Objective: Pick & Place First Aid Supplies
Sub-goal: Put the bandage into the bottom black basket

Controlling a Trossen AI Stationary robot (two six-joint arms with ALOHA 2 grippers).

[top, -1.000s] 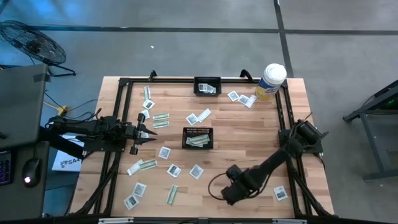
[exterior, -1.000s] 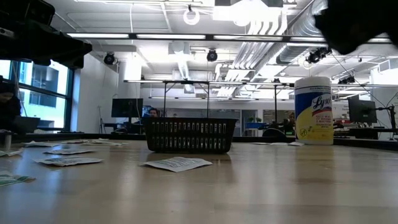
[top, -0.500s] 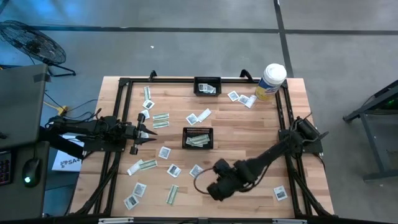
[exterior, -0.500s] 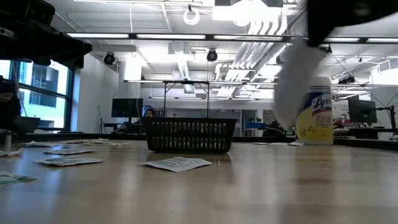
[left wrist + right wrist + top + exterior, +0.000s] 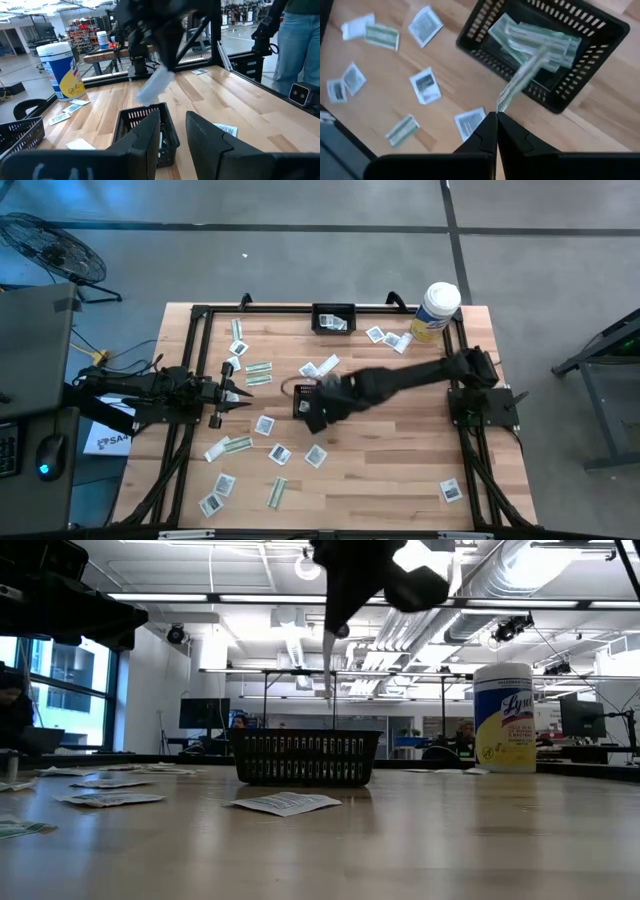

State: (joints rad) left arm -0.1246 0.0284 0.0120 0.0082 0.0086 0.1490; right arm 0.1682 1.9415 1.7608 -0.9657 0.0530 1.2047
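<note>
My right gripper [image 5: 310, 413] hovers over the middle black basket [image 5: 470, 47], shut on a narrow pale green-and-white packet [image 5: 525, 70]. The low view shows that packet [image 5: 328, 660] edge-on above the basket [image 5: 305, 757], in which several green strips [image 5: 540, 37] lie. Loose packets [image 5: 265, 425] lie flat on the wooden table around the basket, square white ones and green strips. My left gripper [image 5: 240, 392] waits open at the table's left edge, level, with nothing between its fingers [image 5: 172, 135]. My right gripper pinches one end of the strip packet [image 5: 501, 104] between its two fingertips. The fingers come from above, slanting down. The packet hangs tilted below them [image 5: 155, 85], lifted clear over the basket.
A second black basket [image 5: 333, 318] holding packets stands at the far edge. A white-and-yellow canister [image 5: 435, 310] stands at the far right corner. One packet [image 5: 452, 491] lies near the front right. A black frame [image 5: 195, 360] runs round the table.
My right gripper has swung from the table's near right part toward the far edge and the left, rising as it went. It has stayed shut and carried the strip packet over the middle basket.
</note>
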